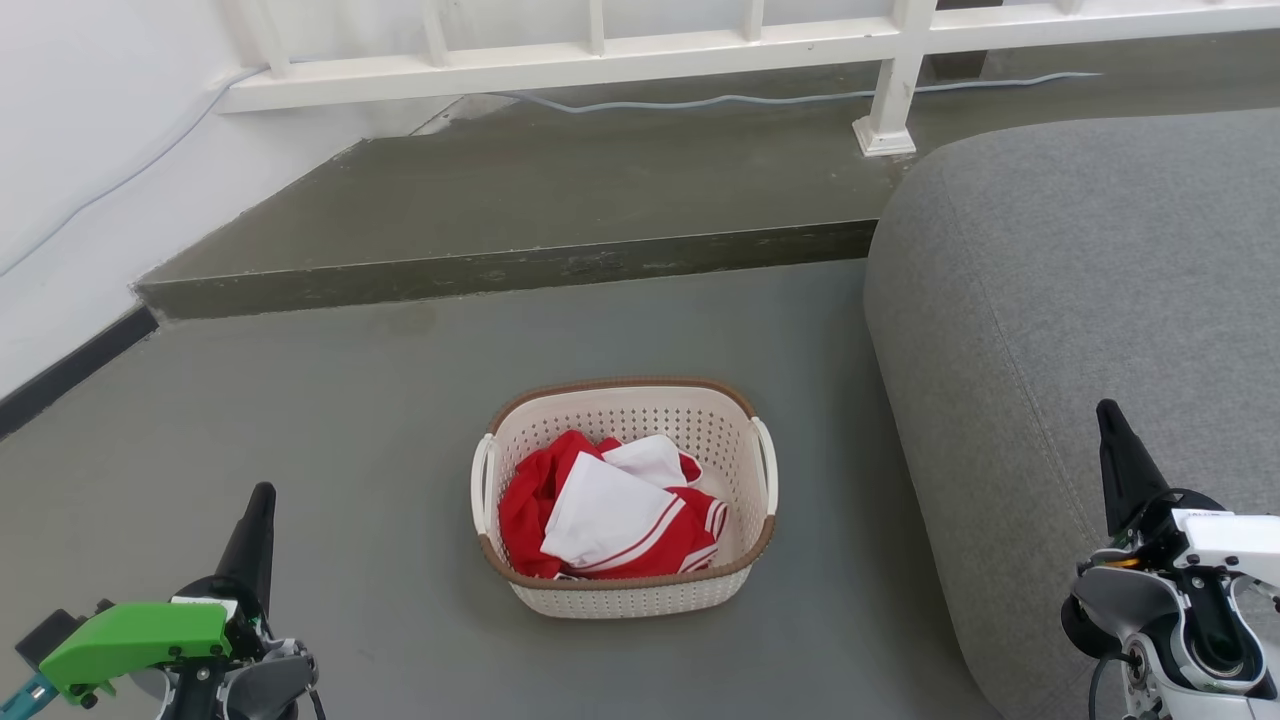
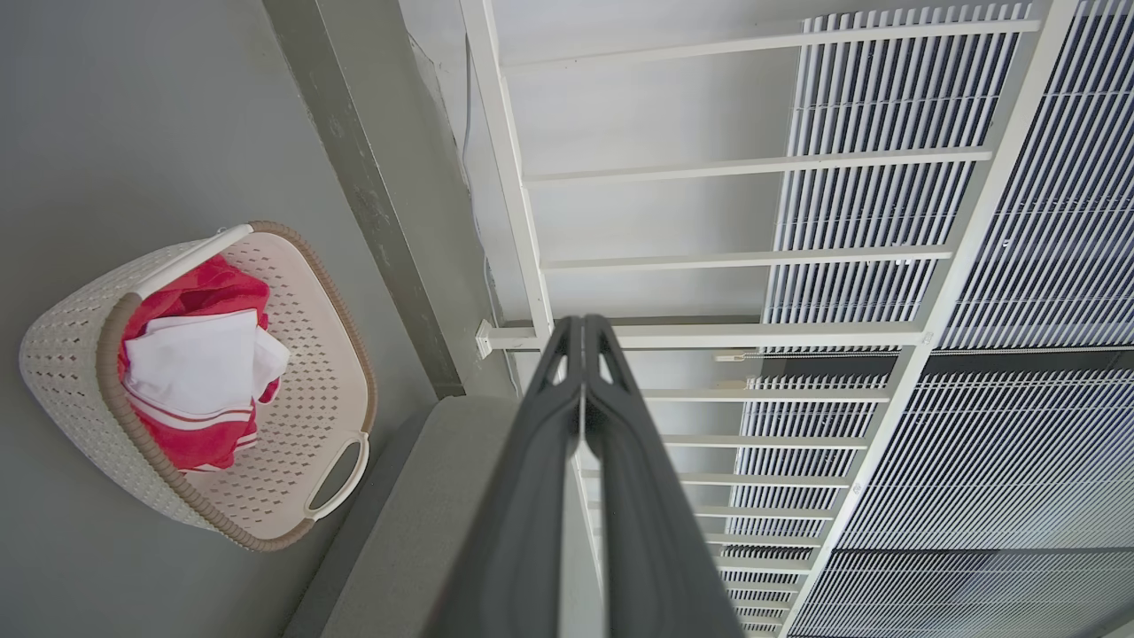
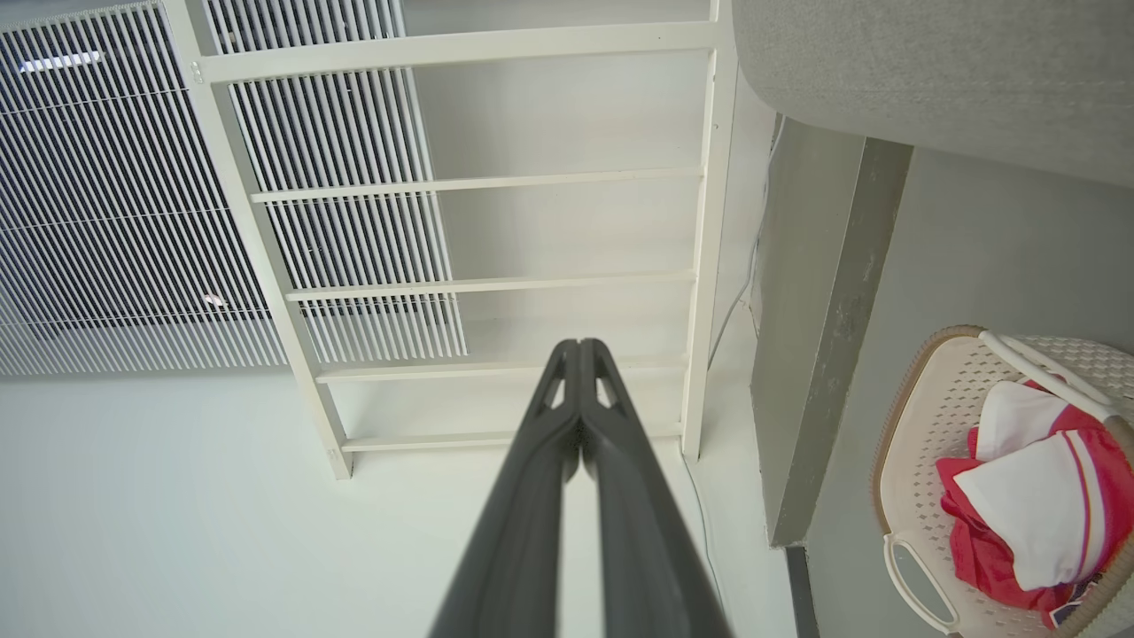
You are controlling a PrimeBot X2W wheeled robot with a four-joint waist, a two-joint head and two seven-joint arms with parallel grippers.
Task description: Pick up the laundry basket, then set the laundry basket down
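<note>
On the grey floor stands the cream perforated plastic laundry basket; nearer, the left gripper and right gripper have fingers together, empty.

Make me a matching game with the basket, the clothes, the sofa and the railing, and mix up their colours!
Things:
1. laundry basket
2. clothes
3. sofa
4. railing

Colours:
A. grey
B. red and white
C. cream with a brown rim
D. plain white

Right pairs: 1-C, 2-B, 3-A, 4-D.
</note>
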